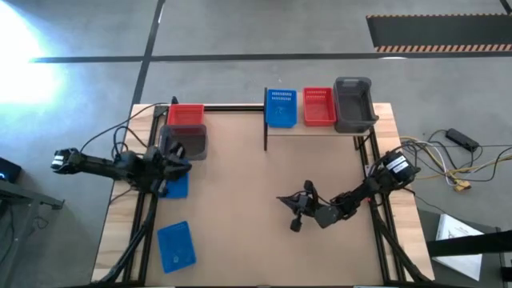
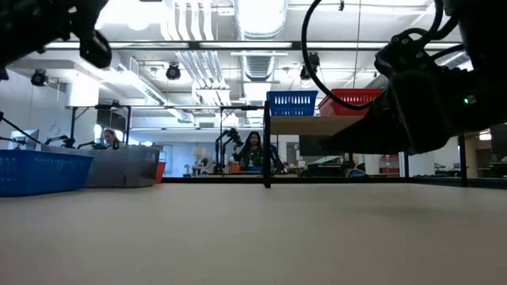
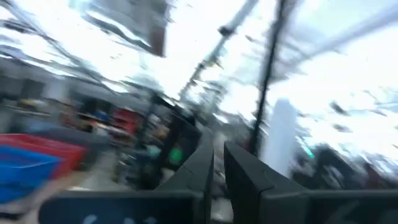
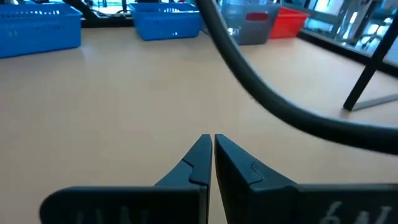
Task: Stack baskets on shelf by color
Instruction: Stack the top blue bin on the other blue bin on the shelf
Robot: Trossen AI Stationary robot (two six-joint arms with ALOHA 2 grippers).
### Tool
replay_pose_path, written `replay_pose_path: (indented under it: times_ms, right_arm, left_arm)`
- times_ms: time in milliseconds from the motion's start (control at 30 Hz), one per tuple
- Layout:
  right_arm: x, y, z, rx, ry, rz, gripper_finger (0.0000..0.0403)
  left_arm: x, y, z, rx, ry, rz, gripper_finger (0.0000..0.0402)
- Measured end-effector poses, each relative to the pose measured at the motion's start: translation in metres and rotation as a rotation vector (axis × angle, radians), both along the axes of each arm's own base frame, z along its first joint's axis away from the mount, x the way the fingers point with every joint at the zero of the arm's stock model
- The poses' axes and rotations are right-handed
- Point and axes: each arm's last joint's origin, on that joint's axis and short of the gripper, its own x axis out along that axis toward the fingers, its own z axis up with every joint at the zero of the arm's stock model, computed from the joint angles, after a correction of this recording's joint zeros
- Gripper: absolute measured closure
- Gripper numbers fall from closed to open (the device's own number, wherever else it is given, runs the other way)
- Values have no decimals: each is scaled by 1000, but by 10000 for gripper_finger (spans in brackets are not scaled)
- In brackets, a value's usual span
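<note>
Seven baskets: three on the shelf, namely blue, red and grey. Four lie at the table's left: red, grey, and two blue, one partly hidden by the left gripper, the other nearer the front edge. All look empty. Right gripper is over mid-table. Both jaws are together, holding nothing.

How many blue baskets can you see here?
3. One blue basket sits on the wooden shelf beside a red one; another lies near the table's front left corner; a third is partly hidden under the left arm. More could be hidden.
</note>
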Motion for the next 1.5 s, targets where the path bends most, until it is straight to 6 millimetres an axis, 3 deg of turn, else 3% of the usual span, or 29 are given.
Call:
replay_pose_path:
  times_ms: [67, 167, 467, 633, 800, 1000, 1233, 1367, 1500]
  right_arm:
    - [3, 2, 1, -23, 3, 7, 390]
    - [5, 3, 2, -45, 7, 13, 390]
    - [1, 1, -6, -42, 66, 3, 390]
    - [1, 0, -7, -47, 76, 1, 390]
    - [0, 0, -8, -60, 90, 1, 390]
    - [1, -3, -9, -84, 111, -2, 390]
    - [-1, -4, -11, -90, 119, -3, 390]
    - [-2, -4, -11, -90, 121, -3, 390]
    - [-2, -5, -11, -76, 115, -7, 390]
  left_arm:
    - [5, -2, 12, 13, 16, -14, 379]
    - [21, -3, 22, 62, 171, 41, 379]
    - [81, -9, 45, 178, 901, 123, 379]
    - [102, -15, 55, 269, 1323, 90, 379]
    - [100, -27, 44, 241, 1775, 40, 379]
    - [72, -49, 22, 214, 2215, 117, 379]
    - [45, -80, 7, 318, 2079, 102, 379]
    - [34, -78, -3, 321, 2028, 81, 375]
    - [26, -72, -14, 316, 1984, 62, 341]
